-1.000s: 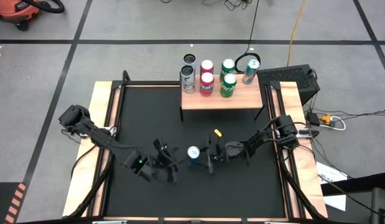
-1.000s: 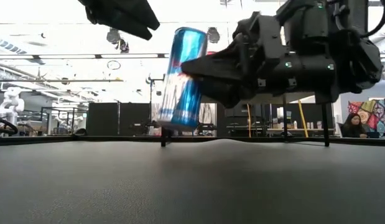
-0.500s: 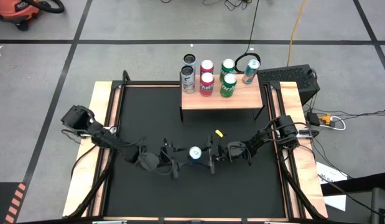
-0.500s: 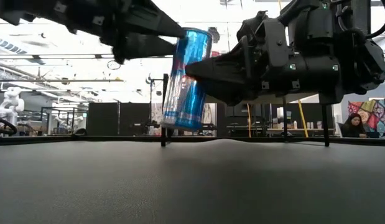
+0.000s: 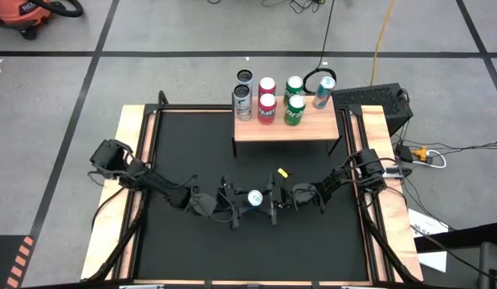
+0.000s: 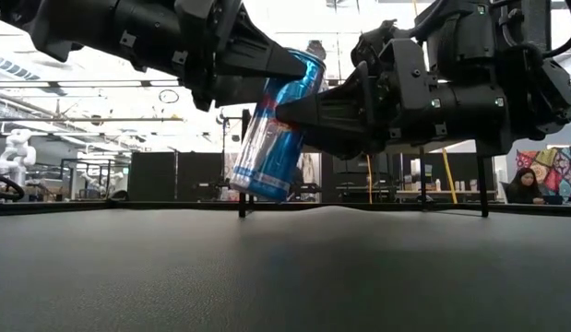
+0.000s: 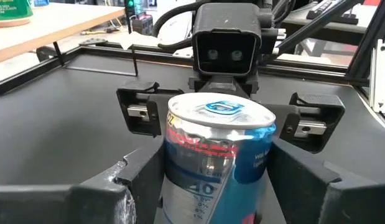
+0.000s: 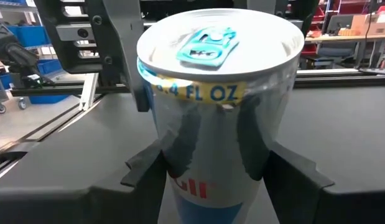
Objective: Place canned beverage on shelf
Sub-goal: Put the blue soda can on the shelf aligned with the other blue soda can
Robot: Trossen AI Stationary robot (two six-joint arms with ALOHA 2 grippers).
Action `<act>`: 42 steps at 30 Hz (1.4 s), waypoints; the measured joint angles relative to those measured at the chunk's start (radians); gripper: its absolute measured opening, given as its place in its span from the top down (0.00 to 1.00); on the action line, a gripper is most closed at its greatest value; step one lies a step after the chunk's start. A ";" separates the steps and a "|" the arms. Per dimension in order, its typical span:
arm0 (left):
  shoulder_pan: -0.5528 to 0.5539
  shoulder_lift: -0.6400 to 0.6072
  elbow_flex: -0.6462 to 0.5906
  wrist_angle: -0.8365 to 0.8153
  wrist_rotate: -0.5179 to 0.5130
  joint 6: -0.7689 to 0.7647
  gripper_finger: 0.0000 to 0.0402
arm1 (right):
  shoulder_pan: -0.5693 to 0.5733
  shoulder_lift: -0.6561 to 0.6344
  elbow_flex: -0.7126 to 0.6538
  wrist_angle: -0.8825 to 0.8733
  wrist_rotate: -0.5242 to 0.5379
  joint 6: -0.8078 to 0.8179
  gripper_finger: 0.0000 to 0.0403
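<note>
Both sets of fingers are closing around the same blue-and-silver beverage can, one pair from each side. In the left wrist view the left arm's fingers are flanking the upper body of the can, and the right arm's camera housing is facing straight back from just behind it. In the right wrist view the right arm's fingers are sitting against the can's sides, with its silver lid and blue pull tab filling the picture and a yellow band reading "FL OZ" under the rim.

The low view is showing what the overhead one cannot: the can is hanging clear of the desk and leaning, its top tipped toward the right gripper, while the left gripper is pressing in near the can's upper end. From above only the can's round lid is showing, as a pale disc between the left gripper and the right gripper, over the nearer half of the black desk top.

The overhead view alone is giving the layout. The shelf, a light-wood board on thin black legs, is standing at the far edge of the desk, well apart from the held can. Along its far edge stand silver cans, red cans, green cans and one teal can. A small yellow object is lying on the desk between the shelf and the grippers.

Across the room in the low view, a person is sitting at the far right.
</note>
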 joint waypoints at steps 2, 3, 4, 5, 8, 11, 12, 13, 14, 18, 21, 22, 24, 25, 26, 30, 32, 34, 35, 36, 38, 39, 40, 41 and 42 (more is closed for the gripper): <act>0.000 -0.001 0.000 -0.001 0.000 0.002 0.41 | 0.000 0.000 0.000 0.000 0.000 -0.005 0.47; 0.000 -0.001 0.000 -0.005 0.000 0.002 0.43 | 0.000 0.000 0.000 -0.001 0.000 -0.008 0.46; 0.000 -0.001 0.000 -0.009 0.000 0.002 0.45 | 0.000 0.000 0.000 -0.004 0.001 -0.009 0.46; 0.000 -0.001 0.000 -0.014 -0.001 0.002 0.47 | 0.000 0.000 0.000 -0.007 0.001 -0.007 0.45; 0.000 -0.001 0.000 -0.032 -0.009 -0.008 0.51 | -0.001 0.000 0.002 -0.029 0.002 0.018 0.40; 0.000 0.000 -0.010 -0.032 -0.024 -0.010 0.51 | -0.002 -0.009 0.005 -0.086 0.005 0.062 0.34; 0.000 0.001 -0.016 -0.034 -0.035 -0.015 0.51 | -0.002 -0.019 0.005 -0.125 0.006 0.079 0.32; 0.000 0.008 -0.019 -0.034 -0.050 -0.027 0.51 | -0.002 -0.030 0.005 -0.178 0.006 0.095 0.30; 0.000 0.018 -0.020 -0.029 -0.063 -0.033 0.50 | -0.002 -0.046 0.004 -0.238 0.006 0.111 0.28; -0.006 0.063 -0.023 0.038 -0.102 -0.030 0.50 | 0.005 -0.157 0.003 -0.471 0.051 0.130 0.25; -0.012 0.102 -0.023 0.121 -0.106 0.017 0.50 | 0.020 -0.238 0.003 -0.570 0.065 0.117 0.25; -0.015 0.114 -0.023 0.147 -0.105 0.037 0.50 | 0.025 -0.260 0.003 -0.588 0.066 0.115 0.25; -0.015 0.129 -0.023 0.173 -0.099 0.056 0.50 | 0.033 -0.303 0.003 -0.616 0.064 0.108 0.25; -0.015 0.130 -0.023 0.173 -0.094 0.055 0.50 | 0.035 -0.320 0.003 -0.628 0.060 0.107 0.25; -0.015 0.129 -0.023 0.165 -0.092 0.047 0.50 | 0.035 -0.334 0.003 -0.641 0.057 0.106 0.25; -0.021 0.129 -0.023 0.147 -0.089 0.026 0.50 | 0.034 -0.361 0.002 -0.653 0.056 0.105 0.25; -0.027 0.129 -0.023 0.142 -0.090 0.027 0.50 | 0.032 -0.361 0.002 -0.638 0.055 0.102 0.25; -0.034 0.129 -0.023 0.142 -0.090 0.041 0.50 | 0.030 -0.352 0.002 -0.607 0.055 0.098 0.25; -0.038 0.129 -0.023 0.142 -0.095 0.048 0.49 | 0.027 -0.348 0.002 -0.591 0.053 0.097 0.25; -0.041 0.129 -0.023 0.142 -0.106 0.048 0.48 | 0.027 -0.345 0.002 -0.580 0.052 0.093 0.25; -0.044 0.128 -0.023 0.145 -0.126 0.045 0.43 | 0.027 -0.338 0.002 -0.556 0.054 0.084 0.25; -0.046 0.128 -0.023 0.144 -0.133 0.045 0.40 | 0.026 -0.338 0.002 -0.554 0.057 0.082 0.25; -0.047 0.128 -0.023 0.144 -0.138 0.047 0.37 | 0.026 -0.338 0.002 -0.553 0.065 0.080 0.25; -0.047 0.129 -0.023 0.133 -0.140 0.050 0.34 | 0.026 -0.338 0.002 -0.553 0.074 0.073 0.25; -0.047 0.131 -0.026 0.117 -0.141 0.050 0.31 | 0.026 -0.338 0.002 -0.552 0.077 0.068 0.25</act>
